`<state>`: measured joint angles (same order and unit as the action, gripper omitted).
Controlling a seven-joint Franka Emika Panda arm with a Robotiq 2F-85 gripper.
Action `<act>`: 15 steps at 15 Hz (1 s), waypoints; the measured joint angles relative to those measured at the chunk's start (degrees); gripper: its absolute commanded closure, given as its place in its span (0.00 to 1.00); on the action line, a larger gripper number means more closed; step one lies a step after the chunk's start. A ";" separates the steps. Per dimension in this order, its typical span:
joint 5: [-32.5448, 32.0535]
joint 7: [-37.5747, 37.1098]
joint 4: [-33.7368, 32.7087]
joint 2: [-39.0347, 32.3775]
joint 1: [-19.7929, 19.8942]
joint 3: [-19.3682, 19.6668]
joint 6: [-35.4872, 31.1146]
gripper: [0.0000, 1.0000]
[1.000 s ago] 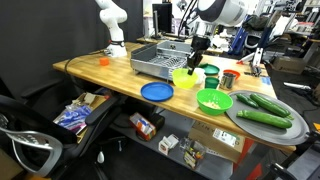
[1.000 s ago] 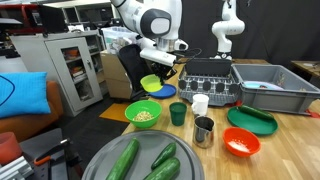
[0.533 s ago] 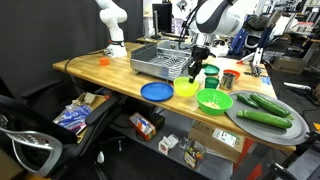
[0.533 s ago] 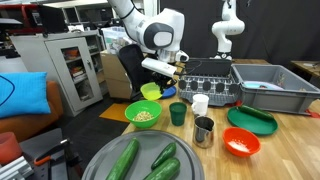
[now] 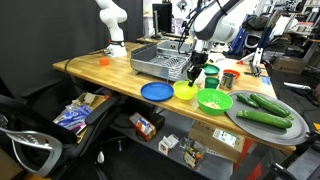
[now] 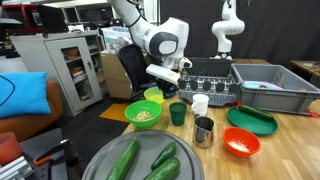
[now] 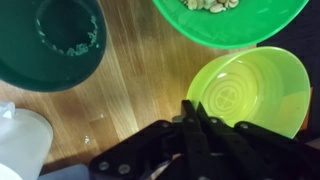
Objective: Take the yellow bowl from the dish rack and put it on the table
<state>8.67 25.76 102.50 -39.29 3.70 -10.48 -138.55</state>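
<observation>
The yellow bowl point(image 5: 186, 91) sits upright on the table point(image 5: 100, 68), between a blue plate point(image 5: 156, 92) and a green bowl point(image 5: 214, 99), outside the grey dish rack point(image 5: 160, 60). It also shows in an exterior view point(image 6: 153, 94) and in the wrist view point(image 7: 250, 85). My gripper point(image 5: 194, 76) is right above the bowl's rim. In the wrist view my gripper's point(image 7: 193, 108) fingers are pressed together at the bowl's near rim, shut on it.
The green bowl point(image 7: 230, 20) of food, a dark green cup point(image 7: 55, 40) and a white cup point(image 7: 20, 140) stand close by. A metal cup point(image 6: 204, 130), a red bowl point(image 6: 240, 143), a green plate point(image 6: 250, 118) and a round tray of cucumbers point(image 5: 265, 112) lie further along.
The gripper has carried the yellow bowl down from above the table onto the tabletop beside the green bowl. In the last half second the bowl has moved down.
</observation>
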 measured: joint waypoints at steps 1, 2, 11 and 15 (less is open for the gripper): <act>-0.01 0.00 -0.50 -0.48 0.02 0.16 0.00 0.99; -0.04 0.00 -0.92 -0.81 0.02 0.34 0.00 0.76; -0.06 -0.02 -3.06 -2.49 0.31 0.64 0.01 0.16; -1.34 -0.66 -3.45 -0.73 0.31 0.94 0.01 0.00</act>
<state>7.33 25.10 99.05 -40.03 4.01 -9.54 -138.54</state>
